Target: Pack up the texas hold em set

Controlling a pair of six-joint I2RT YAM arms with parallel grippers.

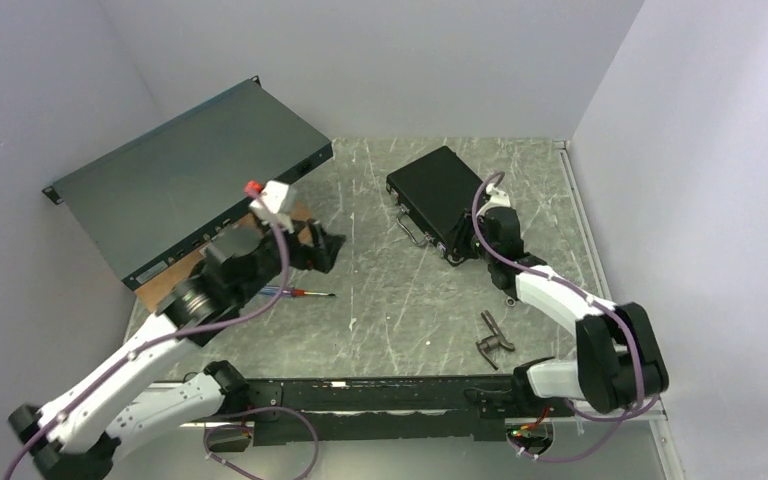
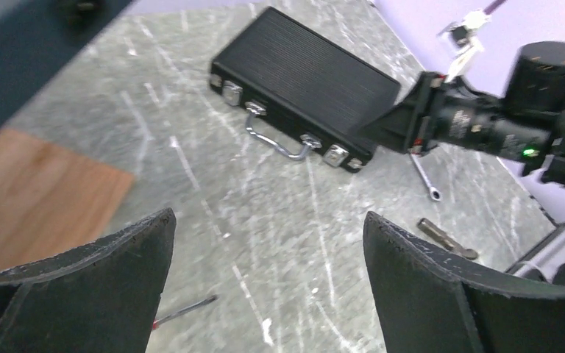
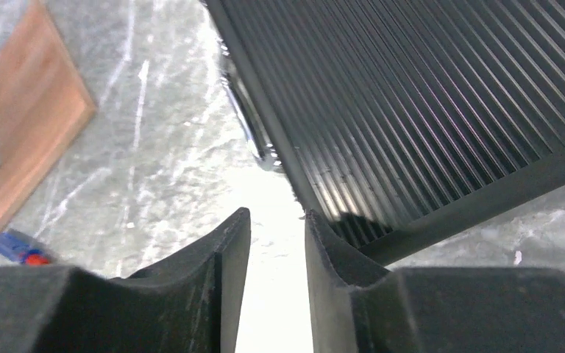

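The texas hold em set is a black ribbed briefcase point(image 1: 438, 190) point(image 2: 305, 70) lying shut and flat on the table, its silver handle point(image 2: 276, 143) facing the arms. Its contents are hidden. My left gripper point(image 1: 328, 250) point(image 2: 268, 217) hovers over bare table left of the case, jaws wide open and empty. My right gripper point(image 1: 467, 250) point(image 3: 277, 213) sits at the case's near corner point(image 3: 427, 95), jaws a narrow gap apart with nothing between them. The right fingertip point(image 3: 316, 220) is close against the case's edge.
A red-blue handled screwdriver point(image 1: 295, 292) point(image 2: 184, 309) lies below the left gripper. A small silver wrench point(image 2: 425, 179) and a dark metal tool point(image 1: 493, 340) point(image 2: 447, 239) lie near the right arm. A wooden board point(image 2: 37, 191) and a large dark flat unit point(image 1: 190, 180) fill the left side.
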